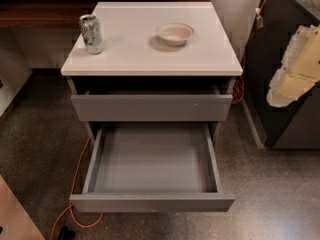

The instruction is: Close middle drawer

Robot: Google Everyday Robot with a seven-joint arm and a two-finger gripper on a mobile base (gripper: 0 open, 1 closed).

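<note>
The middle drawer [152, 203] is pulled far out of the grey cabinet toward the camera. Its shallow grey box interior [152, 159] is empty, and its plain flat front faces the near floor. Above it sits the taller grey drawer front with a small white speck [196, 104]. The lowest drawer is hidden under the open one. My gripper [289, 81], cream and white, hangs at the right edge of the camera view. It is well right of the cabinet, well above its top, and touches nothing.
On the white cabinet top [210, 54] stand a green-and-white can [91, 33] at the left and a pale bowl [174, 33] near the middle. An orange cable [75, 194] runs along the speckled floor at the cabinet's left. A dark cabinet [280, 119] stands at the right.
</note>
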